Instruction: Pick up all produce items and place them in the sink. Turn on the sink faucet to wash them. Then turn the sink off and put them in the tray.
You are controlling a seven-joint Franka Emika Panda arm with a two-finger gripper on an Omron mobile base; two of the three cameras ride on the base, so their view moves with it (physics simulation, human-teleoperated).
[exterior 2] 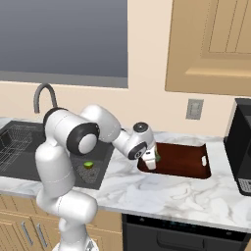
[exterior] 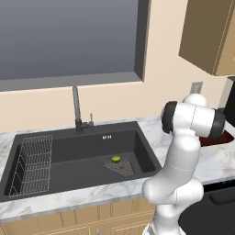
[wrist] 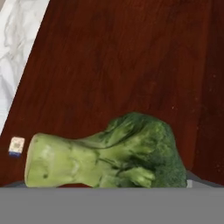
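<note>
- the arm [exterior 2: 73,142] reaches to its right, over the marble tabletop [exterior 2: 162,193], and dips its pincer [exterior 2: 149,161] into the near left end of the reddish-brown tray [exterior 2: 188,162].
- in the hand view a broccoli floret [wrist: 109,155] lies on its side on the tray's wood-grain floor, pale stem to the left of that view, dark green head to the right.
- a bit of green shows right at the pincer in the right base view; the floret sits there in the tray.
- whether the pincer is released or clenched, i cannot tell: the fingers are hidden behind the floret in the hand view and too small to read in the right base view.
- a small white mark [wrist: 16,146] sits on the tray just beside the stem's cut end.
- the small round lime-green fruit [exterior: 116,159] rests in the black sink [exterior: 69,158], on the edge of the triangular mesh drain [exterior: 120,167].
- a wire rack [exterior: 32,165] stands in the left part of the sink.
- the faucet [exterior: 76,110] rises behind the sink, with its small lever [exterior: 91,120] beside the base.
- sink and tray are well apart, with marble between them.
</note>
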